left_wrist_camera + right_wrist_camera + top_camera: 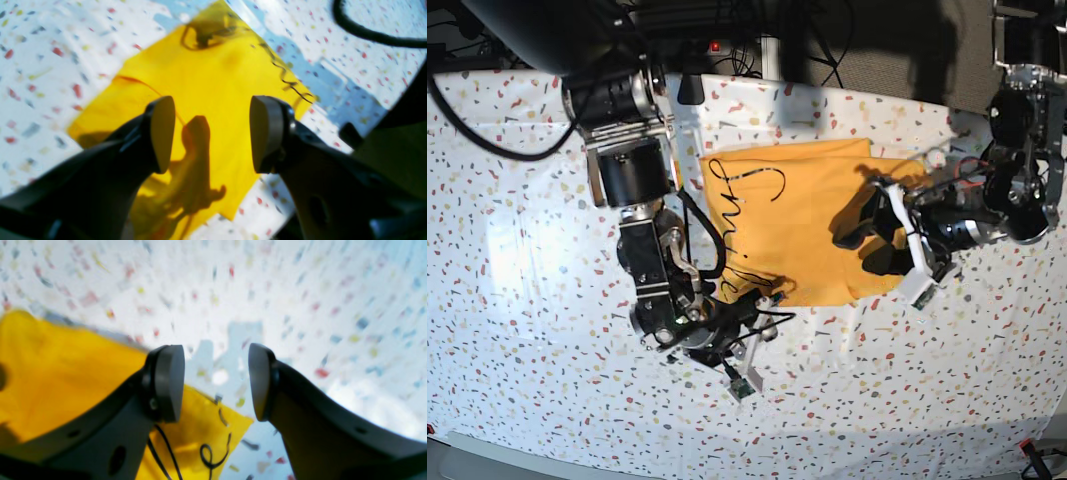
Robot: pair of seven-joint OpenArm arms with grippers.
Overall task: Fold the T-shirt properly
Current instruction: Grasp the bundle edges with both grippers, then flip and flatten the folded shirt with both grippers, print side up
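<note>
One orange-yellow cotton T-shirt [802, 225], two black robot arms, one worktop covered in white cloth with coloured confetti flecks [527, 280].

Your T-shirt lies flat in a rough rectangle, already folded at least once, in the far middle of the worktop between the two arms. Black cursive lettering [745, 195] runs along its left edge in the base view, facing up. In the left wrist view the fabric looks smooth with one faint crease, and the lettering sits at its far edges. The near right corner ends in a clean point in the right wrist view, with a loop of the script on it.

Your left gripper [211, 133] hangs above the shirt's right part with its jaws part open; nothing between the pads, only its shadow falls on the cloth. I cannot tell from the base view if the tips touch the fabric.

Your right gripper [216, 383] sits at the shirt's near left corner, jaws parted with bare worktop showing in the gap. One finger overlaps the shirt's edge in the wrist view, the other is over the flecked cloth. It holds nothing.
</note>
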